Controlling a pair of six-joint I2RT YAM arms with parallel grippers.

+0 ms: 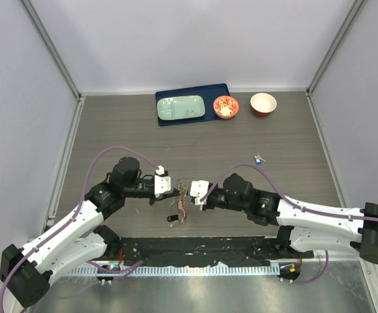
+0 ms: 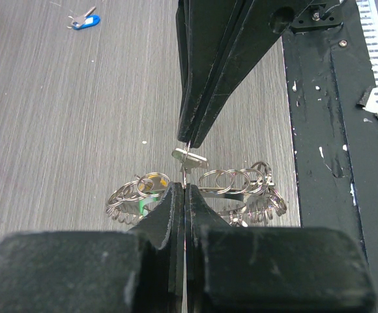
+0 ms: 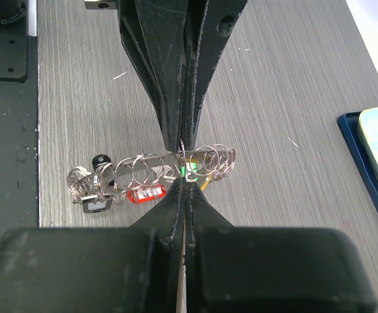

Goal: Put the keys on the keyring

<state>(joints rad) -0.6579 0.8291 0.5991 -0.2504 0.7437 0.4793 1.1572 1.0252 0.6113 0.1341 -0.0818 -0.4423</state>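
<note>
Mid-frame, left pincer (image 2: pixel 184 190) and right pincer (image 2: pixel 189 138) are pinching shut on the keyring (image 2: pixel 225 181). Opposed tugging is risking a slip, scattering keys (image 3: pixel 143 194).

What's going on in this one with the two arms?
The left gripper and right gripper meet over the near middle of the table, both shut, pinching the keyring from opposite sides. Some coloured keys already hang on it. A blue key lies apart, loose on the table.
</note>
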